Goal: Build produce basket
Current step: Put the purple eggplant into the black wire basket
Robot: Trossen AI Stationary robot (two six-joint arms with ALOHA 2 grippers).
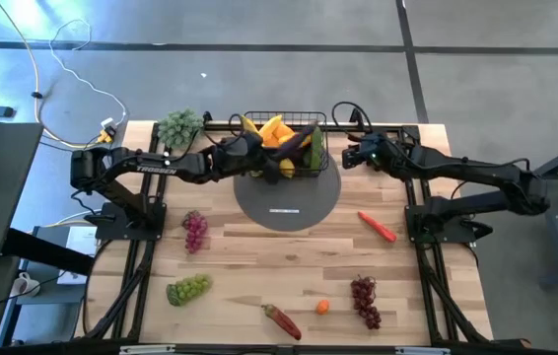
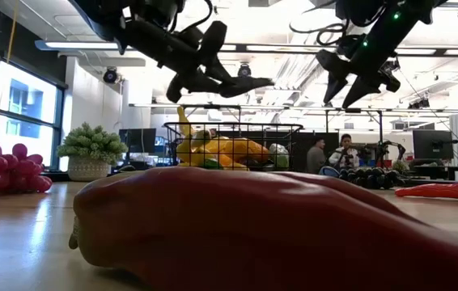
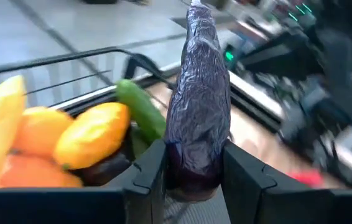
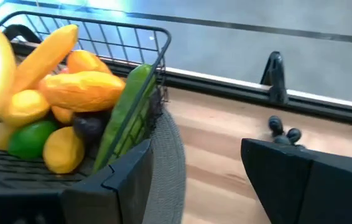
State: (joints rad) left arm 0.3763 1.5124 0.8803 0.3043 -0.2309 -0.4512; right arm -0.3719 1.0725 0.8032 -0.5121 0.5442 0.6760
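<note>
Black wire basket (image 1: 297,148) on a round grey mat (image 1: 289,202) near the far edge of the worktop (image 1: 259,258), about midway along it. Already loaded: banana (image 1: 249,124), orange mangoes (image 1: 277,131), lemon (image 4: 63,149), lime (image 4: 28,138), cucumber (image 4: 123,112) leaning against the wire wall, something dark underneath.

Left gripper (image 3: 188,177) raised over the basket, clamped on a purple eggplant (image 3: 199,106) that sticks out forward between the jaws, not yet lowered in. Clear of the rim in the low view, well above the fruit.

Right gripper (image 4: 194,180) hanging empty beside the basket's right side, jaws parted moderately, nothing between them.

Still out on the worktop:
- purple grapes (image 1: 194,231) toward the left edge
- green grapes (image 1: 188,289) nearer the front left corner
- red pepper (image 1: 282,320) at the front edge, filling the low view
- small orange fruit (image 1: 322,307) just beside it
- dark red grapes (image 1: 365,300) toward the front right
- carrot (image 1: 379,227) right of the mat
- black grapes by the right gripper

Leafy green bunch (image 1: 179,127) at the far left corner, apart from the produce.

Judged roughly half done: basket well filled, eggplant to go in, seven pieces left to collect. Little room left on top, so later pieces likely to need stacking with care.
</note>
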